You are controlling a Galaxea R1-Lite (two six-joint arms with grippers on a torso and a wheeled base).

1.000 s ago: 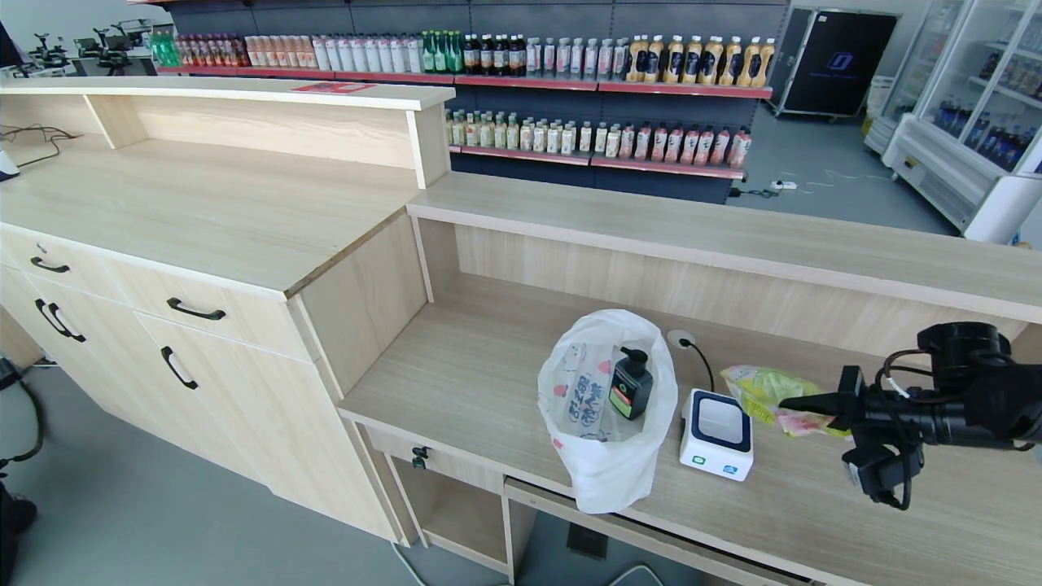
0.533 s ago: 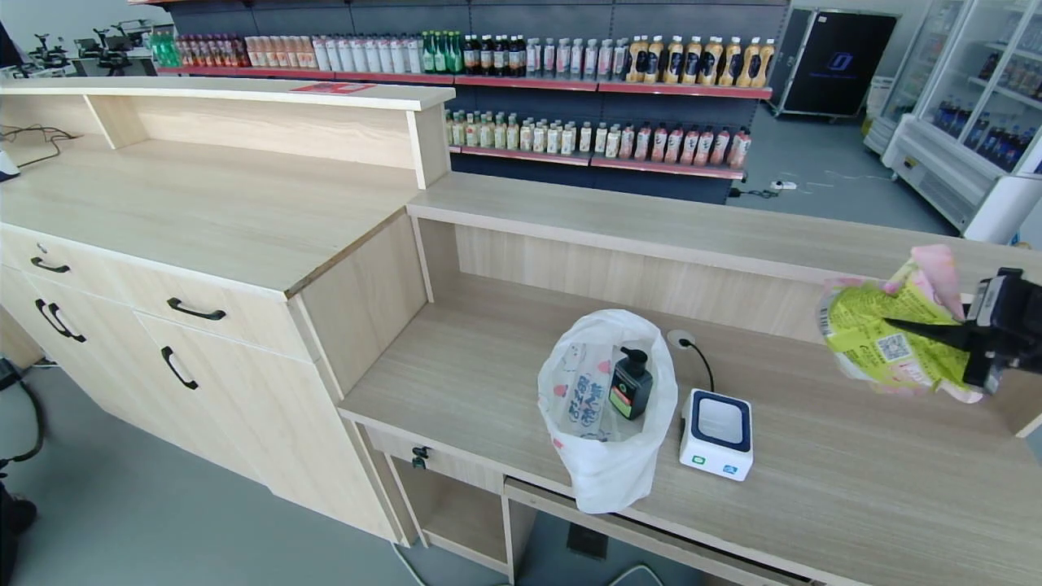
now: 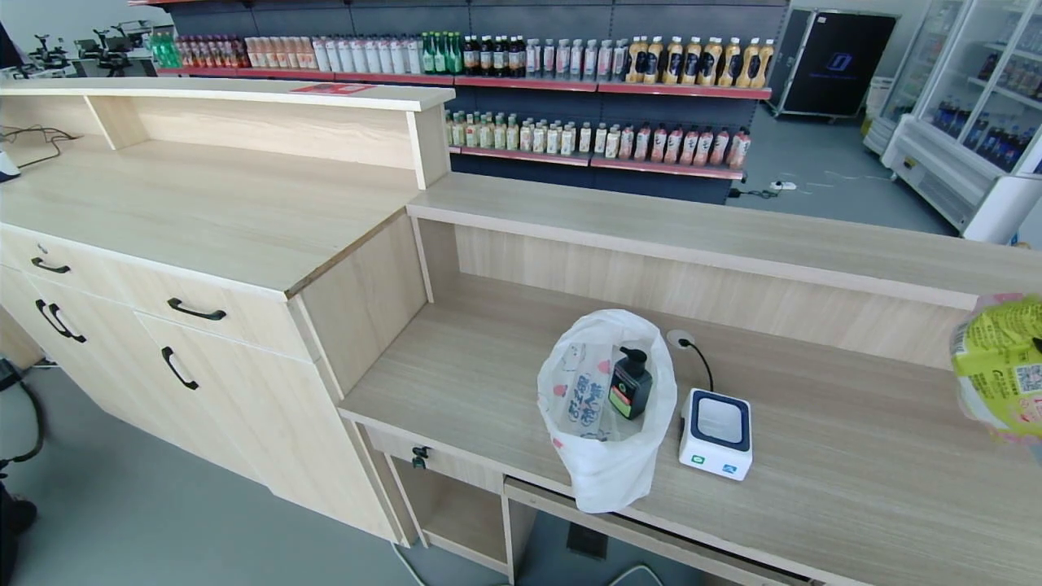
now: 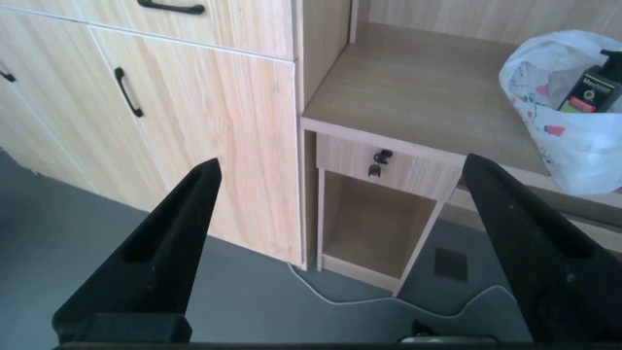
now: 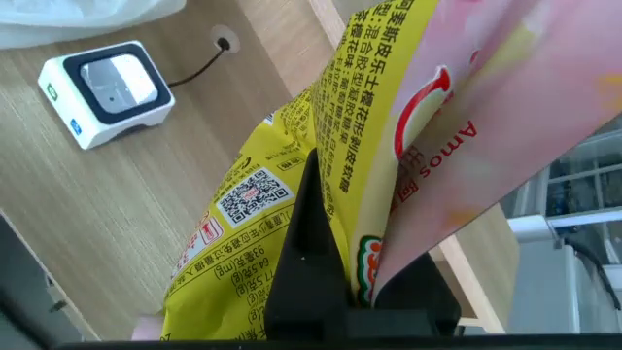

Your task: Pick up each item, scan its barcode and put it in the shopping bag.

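Snack bag (image 3: 1000, 366): a yellow-green and pink packet held in the air at the right edge of the head view, above the right end of the table (image 3: 855, 488) and well apart from the scanner.
Snack bag print: a square code and lines of small dense print on the yellow face, and large red lettering on the pink part.
Right tool (image 5: 330, 243): clenched on the snack bag, with one black finger pressed flat against the yellow face.
Left tool (image 4: 340, 194): released, with its two black fingers spread wide, held above table height and pointing nearly level.
Shopping bag (image 3: 606, 456): white thin plastic with pink and blue print, standing open on the table near its front edge.
Pump bottle (image 3: 631, 389): dark, with a green and red label – upright inside the shopping bag.
Scanner (image 3: 716, 431): a white box with a dark-framed window, just beside the shopping bag on its right; it has small green and blue marks on its front and a black cable behind.
Shelves (image 3: 521, 57): rows of drink bottles behind the table.
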